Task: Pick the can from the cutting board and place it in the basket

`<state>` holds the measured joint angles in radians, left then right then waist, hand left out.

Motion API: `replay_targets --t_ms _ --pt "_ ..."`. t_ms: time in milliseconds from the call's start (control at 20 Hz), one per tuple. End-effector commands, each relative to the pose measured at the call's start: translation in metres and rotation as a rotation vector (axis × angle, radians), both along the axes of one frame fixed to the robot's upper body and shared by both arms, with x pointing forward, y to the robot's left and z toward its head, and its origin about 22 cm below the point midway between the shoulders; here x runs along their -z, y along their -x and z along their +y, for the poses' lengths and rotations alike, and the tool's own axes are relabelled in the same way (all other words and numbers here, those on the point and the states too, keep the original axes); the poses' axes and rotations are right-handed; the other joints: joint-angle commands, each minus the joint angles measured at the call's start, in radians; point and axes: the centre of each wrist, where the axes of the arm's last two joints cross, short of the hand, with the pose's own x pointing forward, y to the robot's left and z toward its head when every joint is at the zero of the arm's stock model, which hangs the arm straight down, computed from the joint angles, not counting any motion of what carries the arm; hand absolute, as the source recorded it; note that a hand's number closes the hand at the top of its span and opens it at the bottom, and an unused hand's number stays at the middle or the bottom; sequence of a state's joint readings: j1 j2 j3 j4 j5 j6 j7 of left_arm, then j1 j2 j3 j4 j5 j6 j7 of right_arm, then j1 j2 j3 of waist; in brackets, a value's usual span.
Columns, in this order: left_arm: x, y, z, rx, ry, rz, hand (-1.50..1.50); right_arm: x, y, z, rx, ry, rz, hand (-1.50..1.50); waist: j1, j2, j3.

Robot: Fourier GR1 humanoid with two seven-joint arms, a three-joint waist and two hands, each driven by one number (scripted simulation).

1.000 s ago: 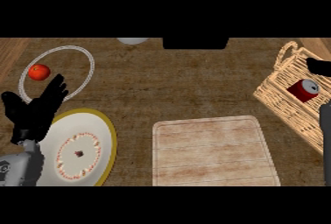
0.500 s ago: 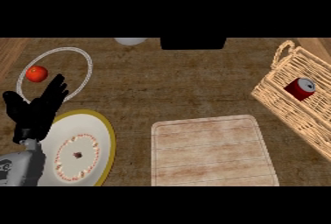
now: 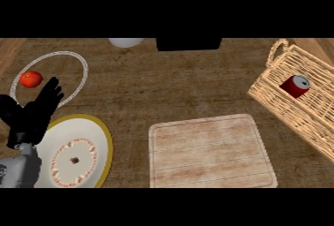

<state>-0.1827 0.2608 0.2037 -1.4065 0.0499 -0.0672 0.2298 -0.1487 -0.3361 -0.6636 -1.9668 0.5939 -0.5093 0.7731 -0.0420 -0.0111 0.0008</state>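
The red can (image 3: pixel 296 85) lies tilted inside the wicker basket (image 3: pixel 279 99) at the right edge. A pale wooden cutting board (image 3: pixel 209 152) lies bare in the middle of the counter. My left hand (image 3: pixel 31 115) rests open at the left, fingers up, above the yellow-rimmed plate. My right hand does not show in the head view.
A yellow-rimmed plate (image 3: pixel 98 137) with a printed ring pattern sits at the lower left. A clear plate (image 3: pixel 73 79) at the upper left holds a red apple (image 3: pixel 31 79). A white bowl (image 3: pixel 126 42) and a black object (image 3: pixel 188 43) stand at the far edge.
My right arm, seen beside the basket a second ago, has drawn out of view. The can stays in the basket. The left hand has not moved.
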Motion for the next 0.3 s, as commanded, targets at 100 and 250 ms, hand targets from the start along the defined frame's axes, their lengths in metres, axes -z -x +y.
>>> replay_targets --t_ms 100,250 --pt "0.01 0.005 0.002 -0.016 0.018 0.01 0.0 -0.01 0.088 -0.015 -0.107 -0.012 0.088 -1.5 -0.018 -0.002 0.0" --pt "0.0 0.003 0.004 -0.01 0.0 0.003 0.0 0.01 0.124 -0.024 -0.117 -0.02 0.082 -1.5 0.005 0.003 0.0"
